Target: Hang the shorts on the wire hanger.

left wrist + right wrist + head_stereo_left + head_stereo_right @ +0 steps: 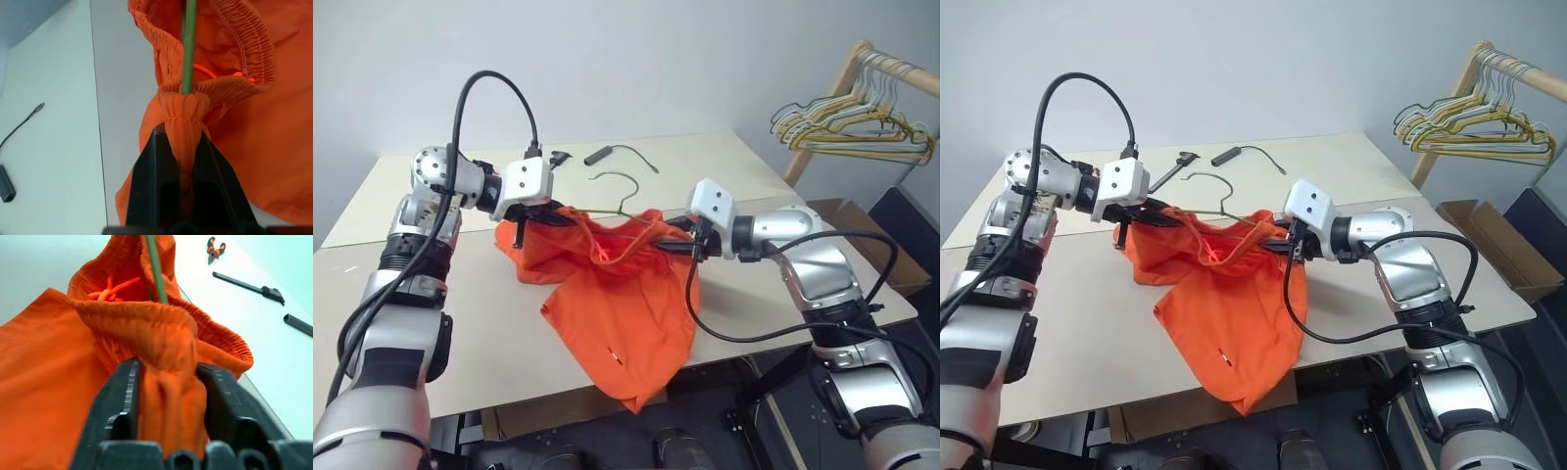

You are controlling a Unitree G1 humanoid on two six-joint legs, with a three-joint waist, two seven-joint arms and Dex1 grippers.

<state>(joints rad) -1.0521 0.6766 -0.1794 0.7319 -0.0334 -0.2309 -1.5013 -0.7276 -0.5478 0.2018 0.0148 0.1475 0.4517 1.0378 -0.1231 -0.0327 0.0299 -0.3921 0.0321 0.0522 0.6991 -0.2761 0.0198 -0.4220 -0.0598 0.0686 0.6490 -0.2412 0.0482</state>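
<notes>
Both arms reach inward over the desk. The left gripper [182, 152] is clamped on gathered bright orange cloth shorts [622, 313]; the right gripper [168, 382] is closing on their waistband.

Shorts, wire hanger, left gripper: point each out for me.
shorts [622, 313]: left eye view, on the hanging leg cloth.
wire hanger [625, 186]: left eye view, on its curved hook.
left gripper [181, 147]: left wrist view, midway between its fingertips, on bunched waistband.

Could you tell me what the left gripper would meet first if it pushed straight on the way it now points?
Probably the shorts themselves: the left gripper is shut on their bunched waistband, with the wire hanger running on just beyond, so more orange cloth and that wire lie ahead.
</notes>
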